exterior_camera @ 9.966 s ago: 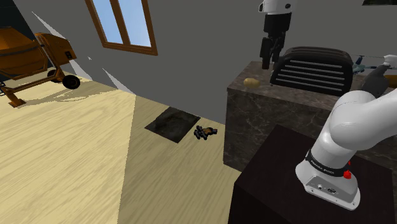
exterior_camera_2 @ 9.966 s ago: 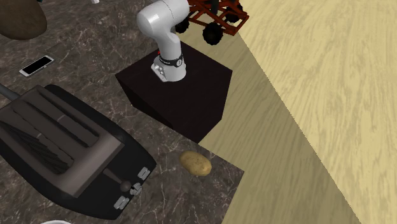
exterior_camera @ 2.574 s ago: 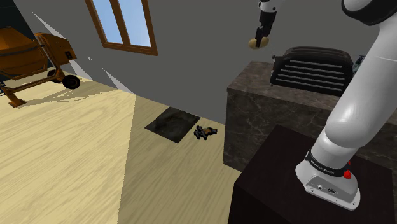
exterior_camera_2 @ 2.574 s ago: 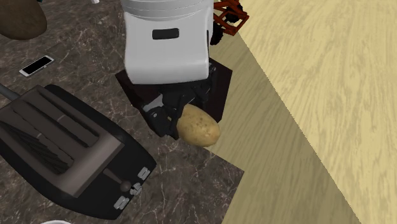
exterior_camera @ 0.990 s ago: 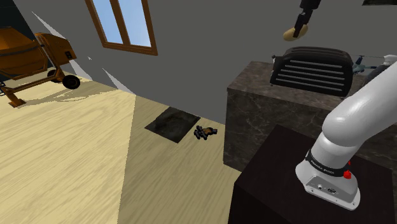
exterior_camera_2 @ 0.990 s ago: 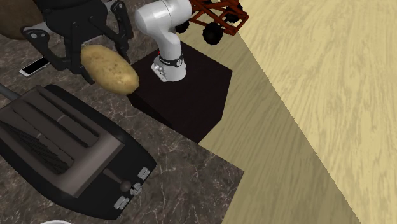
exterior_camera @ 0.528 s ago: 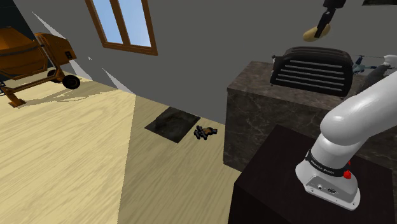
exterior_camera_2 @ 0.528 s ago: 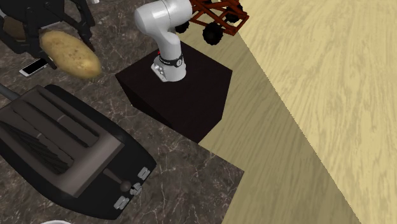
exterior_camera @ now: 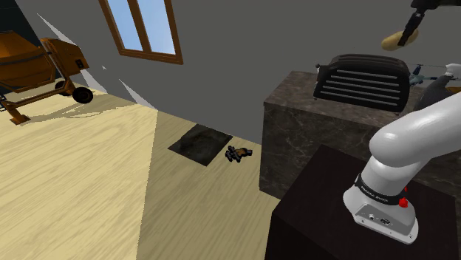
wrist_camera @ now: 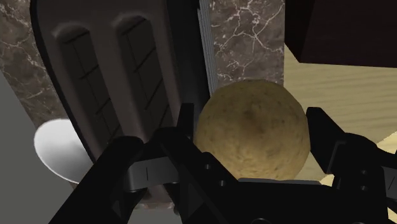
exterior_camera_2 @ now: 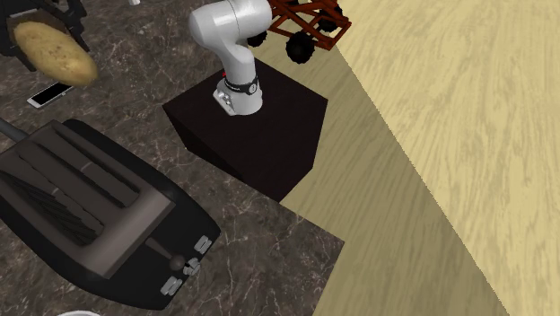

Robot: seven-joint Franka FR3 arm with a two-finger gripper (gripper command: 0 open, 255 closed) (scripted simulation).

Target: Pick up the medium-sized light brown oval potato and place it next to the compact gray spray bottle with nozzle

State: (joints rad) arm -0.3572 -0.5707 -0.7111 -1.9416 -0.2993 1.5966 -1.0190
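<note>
**Colleague:** What has the pincer got?

**Me:** On my wrist feed the pincer (wrist_camera: 253, 153) is pinching the light brown potato (wrist_camera: 249, 121). I see a black finger (wrist_camera: 186, 130) pressed against each flank, and the potato's rounded end faces my camera.

**Colleague:** Is the potato resting on anything?

**Me:** No. It hangs in the air, clear of the dark marbled desk (exterior_camera_2: 269, 269), with nothing but the fingers touching it.

**Colleague:** What's under the pincer?

**Me:** The black two-slot toaster (wrist_camera: 121, 76) sits on the desk below it and a little to one side, its slots running away from the fingers. A white round dish (wrist_camera: 57, 149) peeks out from behind the toaster's edge, farther from the pincer than the toaster is. In the second exterior view a phone (exterior_camera_2: 49, 92) lies flat on the desk, just past the potato's lower edge as I see it there.

**Colleague:** And the arm?

**Me:** The white arm (exterior_camera: 414, 137) rises from its dark stand (exterior_camera_2: 269, 135) — that box stands against the desk, well behind the pincer.
</note>
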